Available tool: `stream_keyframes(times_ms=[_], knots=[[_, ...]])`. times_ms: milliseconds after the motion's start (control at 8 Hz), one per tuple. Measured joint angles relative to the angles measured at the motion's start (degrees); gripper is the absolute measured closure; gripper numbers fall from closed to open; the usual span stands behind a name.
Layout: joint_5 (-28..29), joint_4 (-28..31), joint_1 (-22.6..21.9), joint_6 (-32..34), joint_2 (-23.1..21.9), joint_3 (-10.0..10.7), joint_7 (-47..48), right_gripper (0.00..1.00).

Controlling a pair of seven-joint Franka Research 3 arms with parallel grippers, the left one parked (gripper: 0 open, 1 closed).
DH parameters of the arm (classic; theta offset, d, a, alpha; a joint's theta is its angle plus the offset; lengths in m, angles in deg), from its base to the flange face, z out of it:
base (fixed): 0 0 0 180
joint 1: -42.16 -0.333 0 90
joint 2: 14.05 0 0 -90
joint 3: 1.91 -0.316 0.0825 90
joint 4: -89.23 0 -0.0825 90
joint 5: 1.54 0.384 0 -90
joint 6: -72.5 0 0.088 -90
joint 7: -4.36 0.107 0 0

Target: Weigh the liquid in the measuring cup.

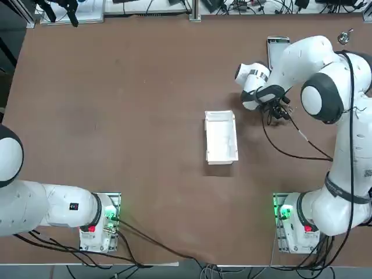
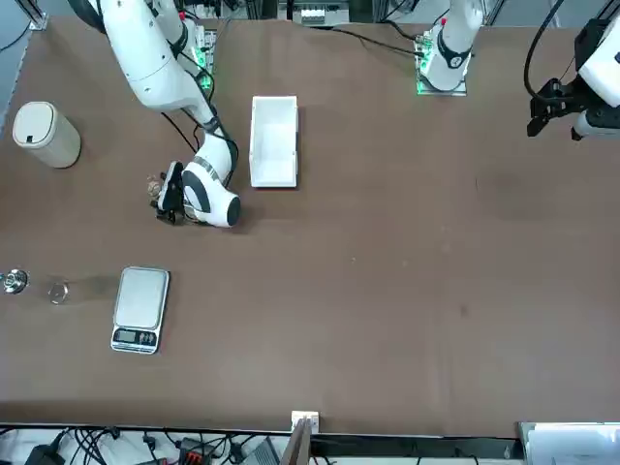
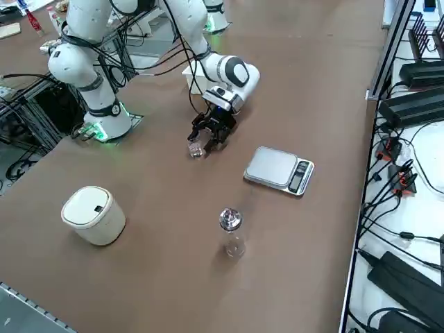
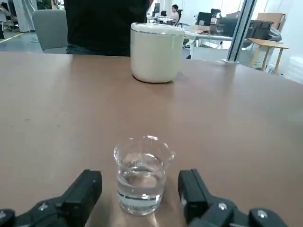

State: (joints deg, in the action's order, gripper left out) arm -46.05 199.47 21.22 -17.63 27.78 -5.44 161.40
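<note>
Right gripper (image 4: 139, 189) low at table, black fingers (image 4: 85, 189) spread, tiny clear measuring cup (image 4: 141, 175) with liquid standing between, untouched. Close gently, level; flat grey scale (image 3: 279, 169) waits nearby.

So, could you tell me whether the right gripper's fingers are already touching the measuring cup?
Apart. In the right wrist view the measuring cup stands on the table between the open right gripper, with bare table showing on both sides between its fingers and the glass.
</note>
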Motion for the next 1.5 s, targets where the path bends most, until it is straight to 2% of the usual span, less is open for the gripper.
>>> stream_keyframes(times_ms=[375,1125,1250,1500], knots=[[0.0,0.0,0.3,0.0,0.9,0.3,0.2,0.01],[-0.6,0.1,0.4,0.1,1.4,1.1,0.3,0.11],[-0.7,0.1,0.4,0.1,1.4,1.1,0.3,0.17],[-1.0,0.1,0.4,0.3,1.4,1.1,0.4,0.38]])
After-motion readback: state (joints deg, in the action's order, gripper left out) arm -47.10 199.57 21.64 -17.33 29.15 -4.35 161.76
